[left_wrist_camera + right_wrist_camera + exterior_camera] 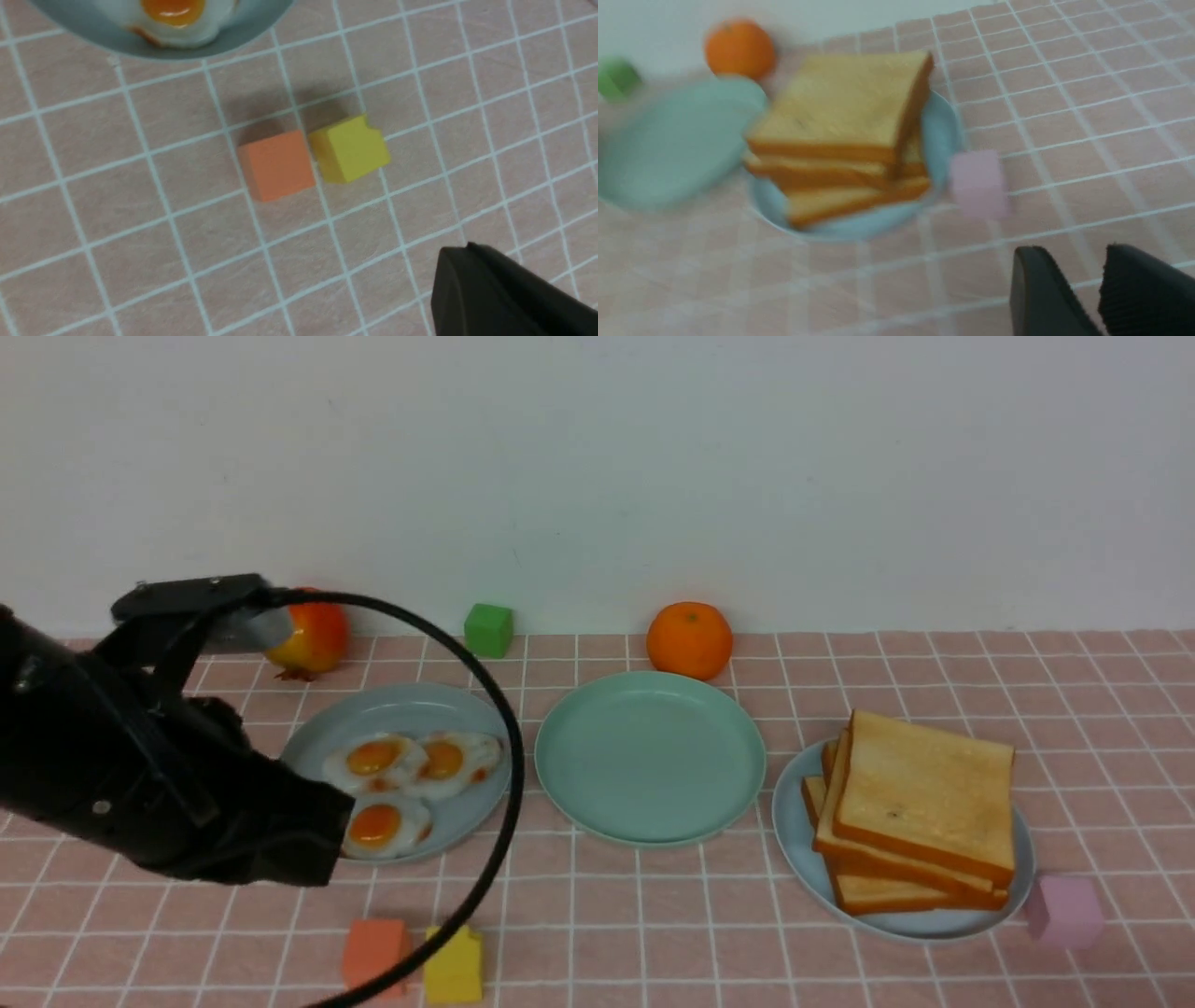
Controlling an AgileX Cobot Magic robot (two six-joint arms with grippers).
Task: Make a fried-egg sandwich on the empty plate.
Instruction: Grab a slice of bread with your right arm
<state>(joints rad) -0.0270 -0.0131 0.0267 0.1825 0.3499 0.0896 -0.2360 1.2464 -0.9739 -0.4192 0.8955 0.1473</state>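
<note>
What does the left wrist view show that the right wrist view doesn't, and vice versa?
Left wrist only: an orange cube beside a yellow cube, the egg plate rim with one fried egg, and the shut left gripper.
Right wrist only: the toast stack on the toast plate, the empty mint-green plate, an orange, a green cube, a pink cube, the open right gripper.
Both: the pink checked tablecloth; no object is shared.

Mint-green plate (651, 758): round, low-rimmed, uniform in colour. It lies flat and right way up on the tabletop, about midway across its width and toward the far edge. Its surface is bare.
</note>
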